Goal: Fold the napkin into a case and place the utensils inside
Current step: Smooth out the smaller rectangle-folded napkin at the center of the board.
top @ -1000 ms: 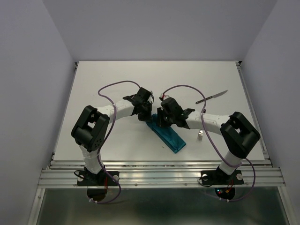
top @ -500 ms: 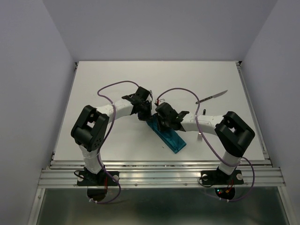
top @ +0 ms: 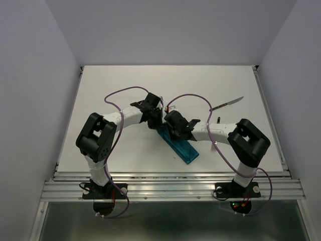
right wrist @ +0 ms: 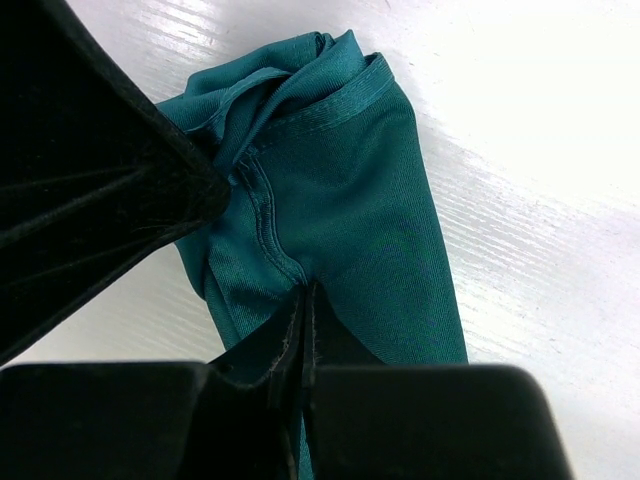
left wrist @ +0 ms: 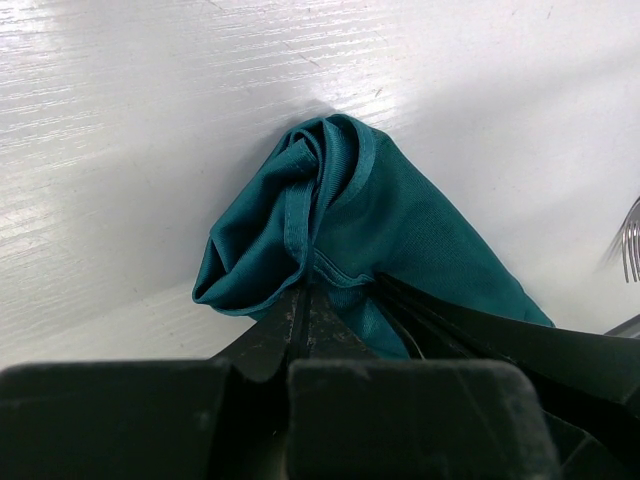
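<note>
The teal napkin (top: 180, 146) lies folded into a narrow strip, slanting from the table's middle toward the near right. Its far end is bunched up (left wrist: 330, 210). My left gripper (top: 156, 125) is shut on a hem fold at that end (left wrist: 305, 292). Right beside it, my right gripper (top: 170, 129) is shut on another seam of the same cloth (right wrist: 306, 300). The silver fork (top: 214, 146) lies to the strip's right, half under my right arm, its tines (left wrist: 630, 248) showing in the left wrist view. The knife (top: 226, 104) lies at the back right.
The white table (top: 115, 85) is bounded by a metal rail (top: 170, 175) at the near edge and pale walls on three sides. Purple cables (top: 123, 93) loop above both forearms. My left gripper's dark body (right wrist: 90, 180) fills the upper left of the right wrist view.
My right gripper has lowered at the strip's far end and shut on the cloth. The left gripper has kept its grip and place.
</note>
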Available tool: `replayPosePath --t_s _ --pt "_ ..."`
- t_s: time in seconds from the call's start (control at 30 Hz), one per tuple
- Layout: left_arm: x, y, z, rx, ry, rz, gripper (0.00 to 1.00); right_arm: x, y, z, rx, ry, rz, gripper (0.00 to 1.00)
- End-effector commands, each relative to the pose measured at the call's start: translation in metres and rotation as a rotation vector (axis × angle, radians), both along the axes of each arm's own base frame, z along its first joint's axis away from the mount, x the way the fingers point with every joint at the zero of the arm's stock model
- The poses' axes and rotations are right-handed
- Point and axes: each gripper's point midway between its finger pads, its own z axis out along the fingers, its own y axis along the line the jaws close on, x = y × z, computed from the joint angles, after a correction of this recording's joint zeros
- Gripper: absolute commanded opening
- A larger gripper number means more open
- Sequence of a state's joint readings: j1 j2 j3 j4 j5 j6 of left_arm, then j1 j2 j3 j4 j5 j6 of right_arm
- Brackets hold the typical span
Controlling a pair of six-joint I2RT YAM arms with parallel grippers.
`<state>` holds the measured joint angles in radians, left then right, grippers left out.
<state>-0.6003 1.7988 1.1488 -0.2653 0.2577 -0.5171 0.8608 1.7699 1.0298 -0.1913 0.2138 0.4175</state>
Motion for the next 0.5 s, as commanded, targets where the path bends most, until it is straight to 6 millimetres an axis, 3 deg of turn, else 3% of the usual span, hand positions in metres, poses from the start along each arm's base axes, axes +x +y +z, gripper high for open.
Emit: replayPosePath --t_s 0.0,0.3,0.47 --pt "0.01 -0.008 0.027 -0.056 -0.064 -0.007 0.0 0.004 0.006 0.017 0.033 -0.045 -0.009 0.01" --pt "0.01 -0.008 0.025 -0.057 -0.06 -0.007 0.0 0.001 0.015 0.037 0.121 -0.066 0.017 0.01" --pt "0.009 -0.008 0.024 -0.058 -0.058 -0.006 0.0 0.007 0.014 0.032 0.101 -0.074 -0.009 0.01"
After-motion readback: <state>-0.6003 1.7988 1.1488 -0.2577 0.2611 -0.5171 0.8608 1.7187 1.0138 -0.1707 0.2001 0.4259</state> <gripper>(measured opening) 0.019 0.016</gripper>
